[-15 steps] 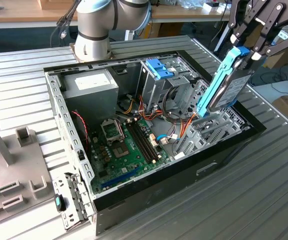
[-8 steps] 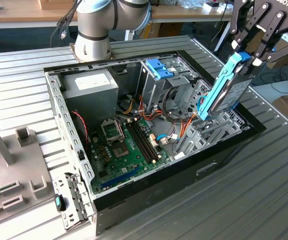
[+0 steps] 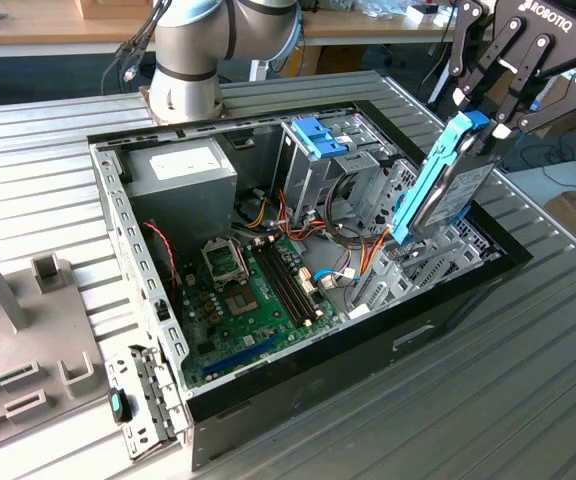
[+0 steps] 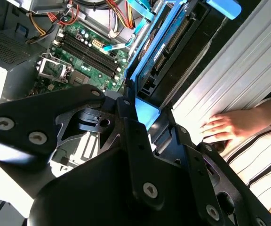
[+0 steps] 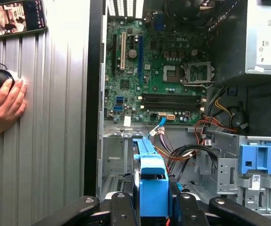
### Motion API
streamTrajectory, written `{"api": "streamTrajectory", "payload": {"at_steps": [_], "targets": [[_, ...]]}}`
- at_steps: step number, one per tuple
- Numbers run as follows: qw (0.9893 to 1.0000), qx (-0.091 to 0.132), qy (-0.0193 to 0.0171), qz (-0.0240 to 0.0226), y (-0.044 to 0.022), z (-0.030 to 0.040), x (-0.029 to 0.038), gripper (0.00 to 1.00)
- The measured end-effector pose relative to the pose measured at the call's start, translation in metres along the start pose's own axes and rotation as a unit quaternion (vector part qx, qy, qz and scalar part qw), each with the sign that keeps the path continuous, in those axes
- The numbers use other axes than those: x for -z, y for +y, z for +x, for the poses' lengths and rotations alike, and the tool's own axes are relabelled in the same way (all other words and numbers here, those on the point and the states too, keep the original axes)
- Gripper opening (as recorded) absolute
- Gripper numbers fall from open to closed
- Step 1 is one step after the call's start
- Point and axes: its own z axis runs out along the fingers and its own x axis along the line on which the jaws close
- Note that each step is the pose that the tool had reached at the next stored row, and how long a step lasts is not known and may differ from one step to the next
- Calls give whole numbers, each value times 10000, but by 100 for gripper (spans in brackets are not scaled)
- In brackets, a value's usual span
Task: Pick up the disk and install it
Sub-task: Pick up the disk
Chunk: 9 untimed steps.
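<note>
Gripper (image 3: pixel 480 135) clenched on disk (image 3: pixel 440 195). Disk tilted, in the air over the open case (image 3: pixel 268 395), near its edge at the exterior view's right. A hand (image 5: pixel 3 106) holds a black round object at the table's edge.

Tangled cables (image 3: pixel 372 252) and metal bay (image 3: pixel 415 268) just beneath disk (image 3: pixel 450 183)

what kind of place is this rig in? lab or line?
Likely a robotics lab workbench: an open PC case lies on a ribbed metal table, the gripper holds the disk above it, and a wooden desk stands behind.
</note>
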Motion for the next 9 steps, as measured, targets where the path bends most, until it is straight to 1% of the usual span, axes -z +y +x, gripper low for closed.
{"api": "streamTrajectory", "payload": {"at_steps": [2,3,5,6,7,9], "targets": [[10000,0,-1,0,4,-42,-2,36],[10000,0,0,0,7,-79,-2,36],[10000,0,0,0,10,-124,-3,36],[10000,0,0,0,13,-181,-4,36],[10000,0,0,0,12,-189,-6,36],[10000,0,0,0,13,-184,-16,36]]}}
